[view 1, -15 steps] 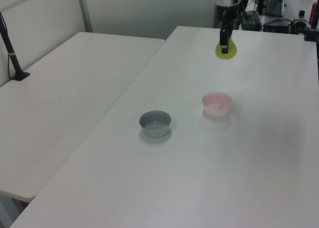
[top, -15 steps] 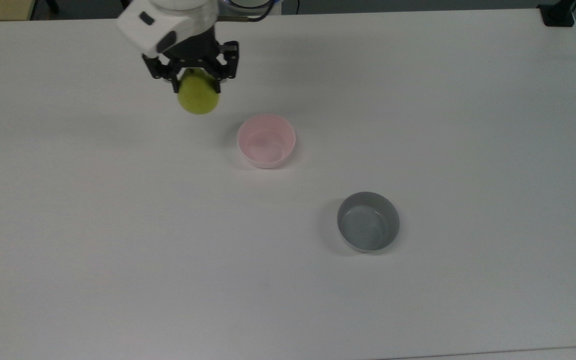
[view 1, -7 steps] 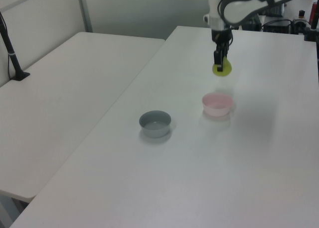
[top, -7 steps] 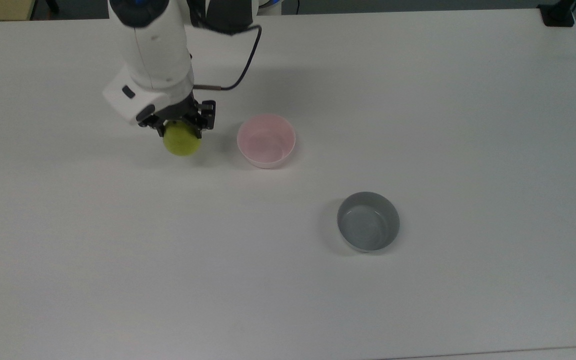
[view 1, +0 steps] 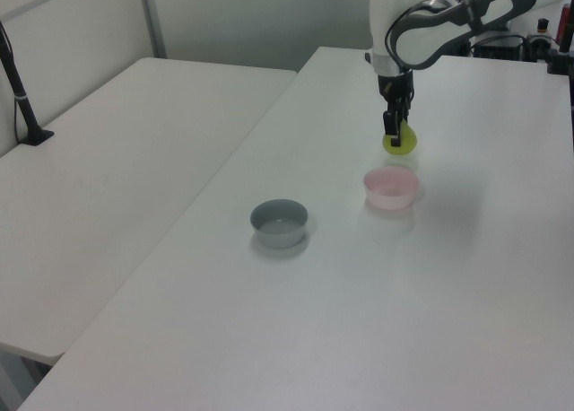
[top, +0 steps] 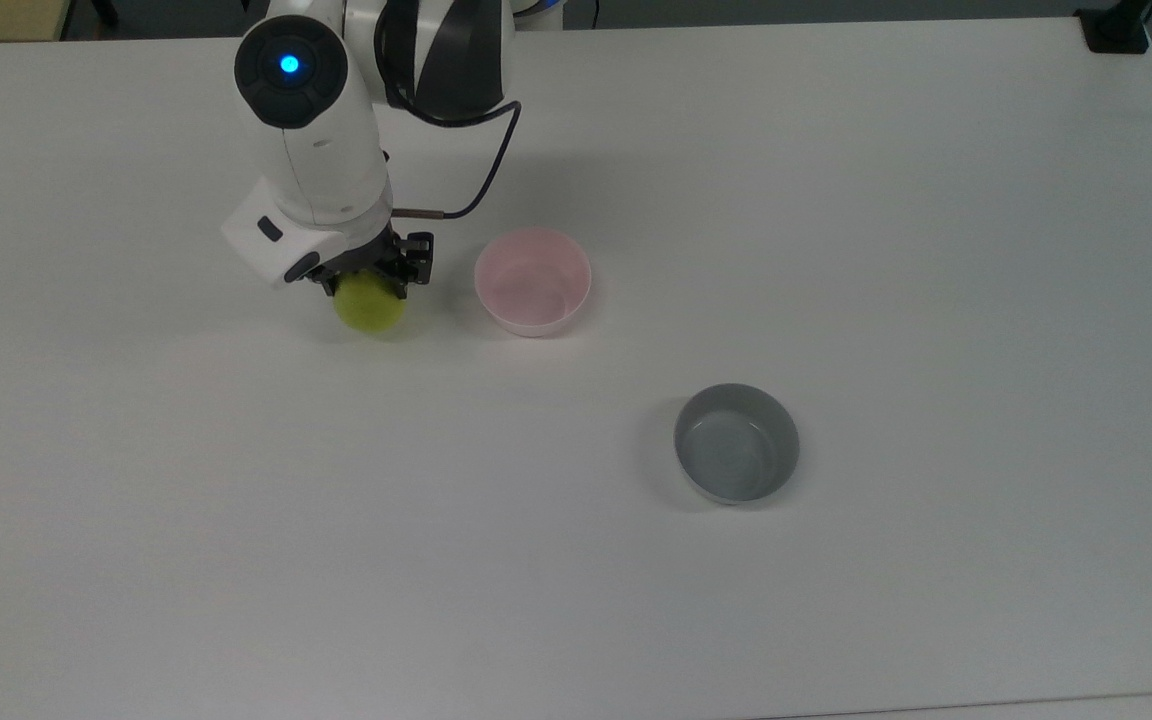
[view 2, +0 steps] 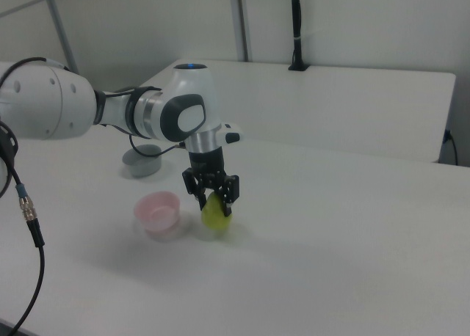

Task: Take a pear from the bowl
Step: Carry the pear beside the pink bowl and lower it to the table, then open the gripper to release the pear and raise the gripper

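While the gripper point(top: 369, 285) points down from the white arm point(top: 311, 150), its two dark fingers are clamped on the upper part of the pear point(top: 369, 304), which hangs below them low over the white table point(top: 836, 250); whether the fruit's underside touches the tabletop cannot be told.

- Pear: yellow-green, rounded, held outside the bowl, seen also in the left view point(view 1: 400, 141) and in the right view point(view 2: 217, 214).
- Bowl point(top: 533, 281): pale pink, round, nothing inside, standing near the gripper on the top view's right; in the right view point(view 2: 156, 213) it lies on the right view's left of the gripper point(view 2: 214, 198).
- Grey bowl point(top: 736, 443): round, nothing inside, well apart from the gripper, toward the top view's lower right, beyond the pink bowl.
- Cable point(top: 481, 170): dark, looping from the arm to the wrist above the gripper.
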You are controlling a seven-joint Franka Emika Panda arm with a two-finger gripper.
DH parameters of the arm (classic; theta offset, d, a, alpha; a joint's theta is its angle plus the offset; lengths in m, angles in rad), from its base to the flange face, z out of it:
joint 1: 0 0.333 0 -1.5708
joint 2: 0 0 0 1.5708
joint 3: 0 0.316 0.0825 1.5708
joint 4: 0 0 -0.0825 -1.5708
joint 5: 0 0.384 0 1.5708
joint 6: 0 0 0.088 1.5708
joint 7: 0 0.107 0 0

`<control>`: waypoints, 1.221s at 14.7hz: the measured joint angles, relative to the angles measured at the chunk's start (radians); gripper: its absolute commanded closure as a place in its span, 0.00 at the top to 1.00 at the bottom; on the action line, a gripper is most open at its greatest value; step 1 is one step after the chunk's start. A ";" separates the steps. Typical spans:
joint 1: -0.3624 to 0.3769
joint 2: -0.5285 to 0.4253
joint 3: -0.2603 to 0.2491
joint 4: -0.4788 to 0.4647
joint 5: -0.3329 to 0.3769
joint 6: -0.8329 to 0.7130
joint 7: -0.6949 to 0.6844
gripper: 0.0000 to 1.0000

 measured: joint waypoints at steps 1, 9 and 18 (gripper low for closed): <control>-0.003 0.010 0.000 0.000 0.000 0.014 0.000 0.65; -0.015 0.030 0.000 0.004 0.000 0.038 0.000 1.00; 0.052 -0.086 0.005 0.023 0.000 -0.029 0.113 1.00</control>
